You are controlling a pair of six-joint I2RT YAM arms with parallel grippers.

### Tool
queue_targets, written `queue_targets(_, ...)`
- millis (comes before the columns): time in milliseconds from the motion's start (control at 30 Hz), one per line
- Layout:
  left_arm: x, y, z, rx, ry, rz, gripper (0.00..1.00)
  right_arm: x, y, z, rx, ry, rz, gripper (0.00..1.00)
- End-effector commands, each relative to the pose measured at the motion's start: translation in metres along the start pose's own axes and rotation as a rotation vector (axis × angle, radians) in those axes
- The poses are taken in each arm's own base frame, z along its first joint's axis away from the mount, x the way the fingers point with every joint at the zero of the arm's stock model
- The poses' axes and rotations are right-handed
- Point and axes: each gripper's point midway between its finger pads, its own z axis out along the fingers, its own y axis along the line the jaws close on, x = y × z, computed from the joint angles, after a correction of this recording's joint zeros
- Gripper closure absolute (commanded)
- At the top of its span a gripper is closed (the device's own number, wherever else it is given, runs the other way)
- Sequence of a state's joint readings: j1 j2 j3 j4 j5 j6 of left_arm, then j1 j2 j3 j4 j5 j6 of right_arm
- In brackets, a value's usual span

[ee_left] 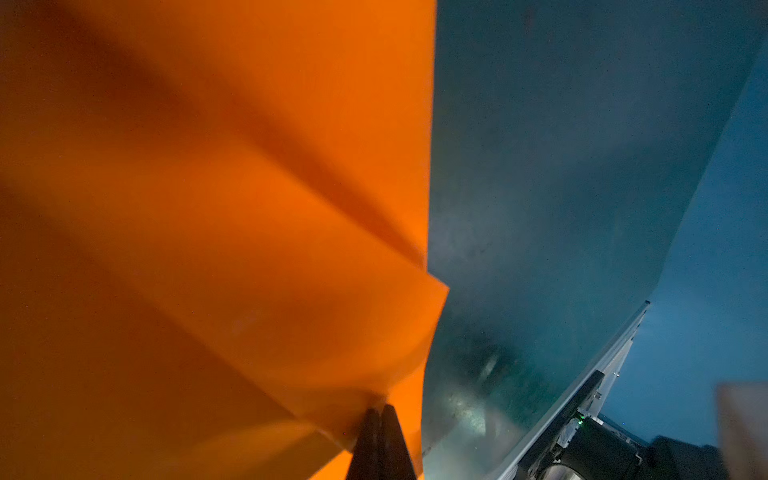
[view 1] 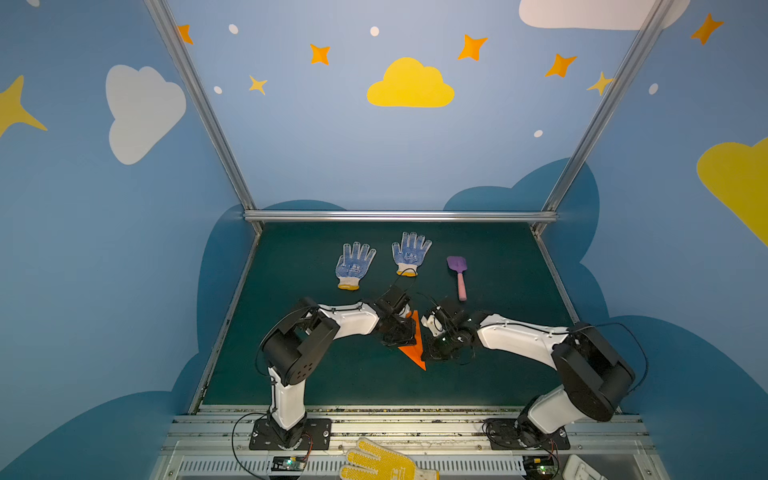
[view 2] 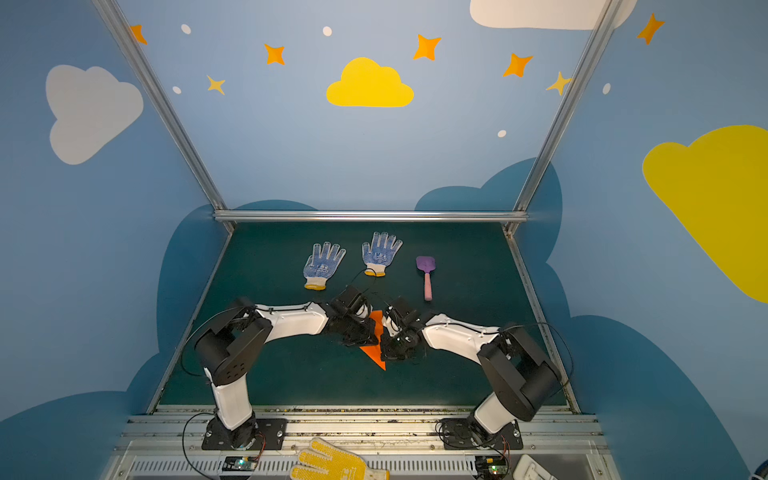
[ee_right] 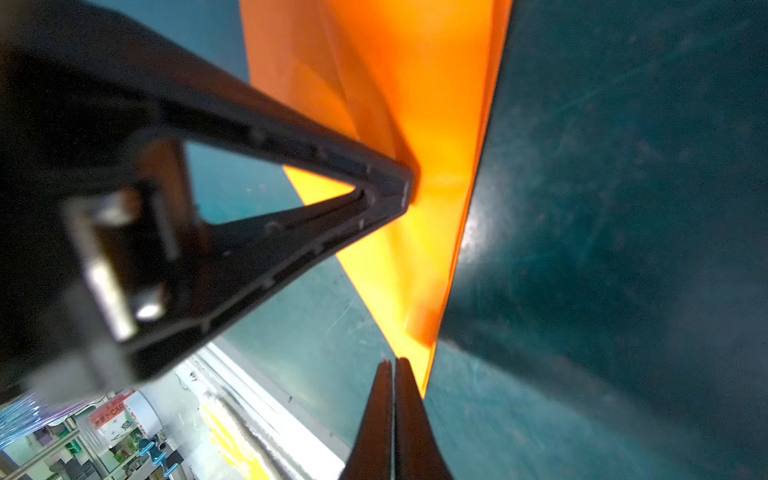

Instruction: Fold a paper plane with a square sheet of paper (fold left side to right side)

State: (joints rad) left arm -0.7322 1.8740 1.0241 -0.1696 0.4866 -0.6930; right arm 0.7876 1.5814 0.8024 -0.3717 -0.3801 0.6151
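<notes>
— So, where was the paper plane (view 1: 415, 351)?
— On the green mat (view 1: 332, 374), near its middle. My left gripper (ee_left: 379, 411) was clamped on it; my right gripper (ee_right: 393, 363) was closed, tips beside its edge.

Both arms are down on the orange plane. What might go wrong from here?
1. Both the left gripper and right gripper are shut, tips at the paper plane; sliding could drag or crumple it.
2. The two grippers sit very close together, so they might collide.
3. A cable loops near a blue-dotted glove and may snag.
</notes>
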Motion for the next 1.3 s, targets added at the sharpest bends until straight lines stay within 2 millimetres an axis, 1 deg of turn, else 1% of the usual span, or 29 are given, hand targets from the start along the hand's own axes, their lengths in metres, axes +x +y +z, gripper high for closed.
queue_targets(0, 0.006, 0.032, 0.003, -0.104, 0.002, -0.047, 0.96, 0.001, -0.007, 0.011, 0.026, 0.012, 0.019, 1.00)
queue_targets(167, 0.005, 0.032, 0.002, -0.098, -0.003, -0.052, 0.96, 0.018, -0.027, 0.025, 0.060, 0.046, 0.060, 1.00)
queue_targets(300, -0.006, 0.040, -0.004, -0.098, -0.027, -0.079, 0.96, 0.029, -0.039, 0.028, 0.091, 0.058, 0.085, 1.00)
queue_targets(467, -0.032, 0.061, -0.015, -0.109, -0.069, -0.125, 0.96, 0.031, -0.043, 0.029, 0.103, 0.059, 0.094, 1.00)
queue_targets(700, -0.075, 0.094, -0.025, -0.144, -0.121, -0.194, 0.96, 0.031, -0.043, 0.031, 0.099, 0.061, 0.096, 1.00)
queue_targets(833, -0.099, 0.110, -0.031, -0.153, -0.144, -0.237, 0.96, 0.031, -0.042, 0.031, 0.095, 0.060, 0.095, 1.00)
queue_targets(867, -0.104, 0.111, -0.035, -0.144, -0.152, -0.242, 0.96, 0.031, -0.042, 0.031, 0.096, 0.060, 0.095, 1.00)
queue_targets(933, -0.113, 0.103, -0.045, -0.114, -0.178, -0.221, 0.96, 0.031, -0.042, 0.031, 0.096, 0.062, 0.095, 1.00)
queue_targets(967, -0.114, 0.098, -0.051, -0.103, -0.187, -0.202, 0.96, 0.032, -0.042, 0.032, 0.097, 0.065, 0.094, 1.00)
queue_targets(1033, -0.108, 0.078, -0.063, -0.054, -0.192, -0.159, 0.96, 0.033, -0.043, 0.032, 0.096, 0.070, 0.093, 1.00)
queue_targets(1100, -0.095, 0.058, -0.072, -0.021, -0.190, -0.115, 0.96, 0.034, -0.043, 0.033, 0.098, 0.074, 0.091, 1.00)
queue_targets(1167, -0.078, 0.038, -0.075, 0.021, -0.173, -0.071, 0.96, 0.034, -0.042, 0.034, 0.093, 0.076, 0.092, 1.00)
queue_targets(1233, -0.059, 0.019, -0.073, 0.063, -0.146, -0.036, 0.96, 0.035, -0.043, 0.035, 0.094, 0.082, 0.093, 1.00)
queue_targets(1267, -0.053, 0.013, -0.071, 0.072, -0.135, -0.026, 0.96, 0.036, -0.043, 0.035, 0.094, 0.086, 0.095, 1.00)
